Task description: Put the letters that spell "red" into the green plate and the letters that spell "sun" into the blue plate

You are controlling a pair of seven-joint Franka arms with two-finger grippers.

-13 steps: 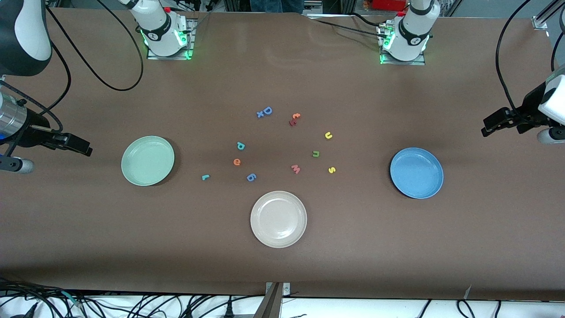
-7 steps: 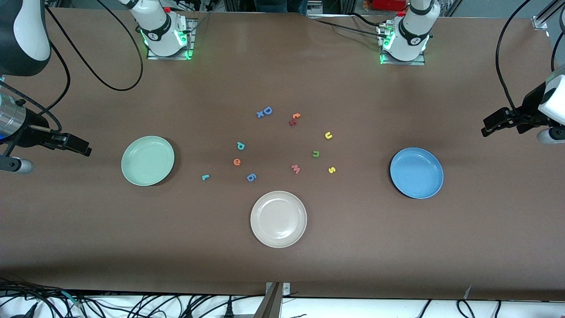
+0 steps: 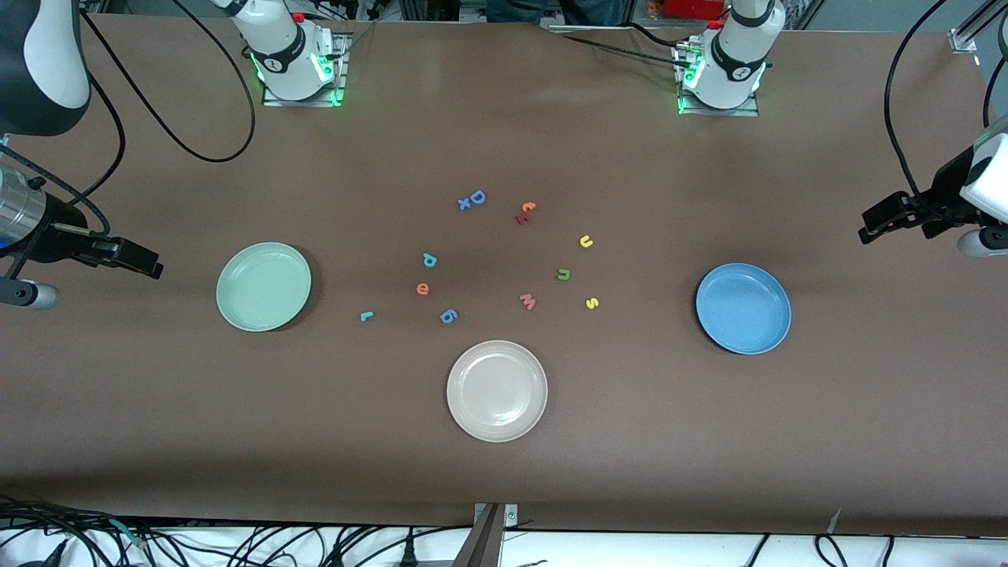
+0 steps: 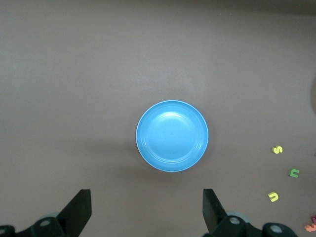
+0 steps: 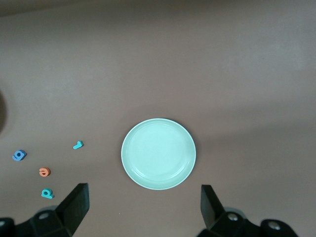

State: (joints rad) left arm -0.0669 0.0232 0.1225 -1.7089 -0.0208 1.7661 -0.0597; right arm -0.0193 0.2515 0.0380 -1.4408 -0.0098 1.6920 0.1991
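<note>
Both arms wait high at the ends of the brown bench (image 3: 504, 472), each with its claw spread wide and holding nothing. The left claw (image 4: 147, 210) hangs over the bench at the left arm's end, looking down on the blue plate (image 3: 743, 308). The right claw (image 5: 144, 206) hangs over the right arm's end, looking down on the green plate (image 3: 264, 286). Both plates are bare.

All 6 task letters lie flat on the bench between the 2 plates. The teal r (image 3: 366, 316) is the closest of them to the green plate; the orange e (image 3: 423, 289) and the teal d (image 3: 429, 259) lie toward the middle, the d farther from the front camera than the e. Toward the blue plate sit the yellow s (image 3: 592, 302), the olive-green n (image 3: 564, 274) and the yellow u (image 3: 586, 242), the s nearest the front camera and the u farthest.

Among them are a blue 6 (image 3: 448, 316), a pink w (image 3: 528, 301), a blue capital D (image 3: 476, 197) touching a small blue x (image 3: 464, 204), and an orange t (image 3: 528, 207) touching a dark red letter (image 3: 521, 218). A beige-white plate (image 3: 497, 390) lies nearest the front camera, also bare.
</note>
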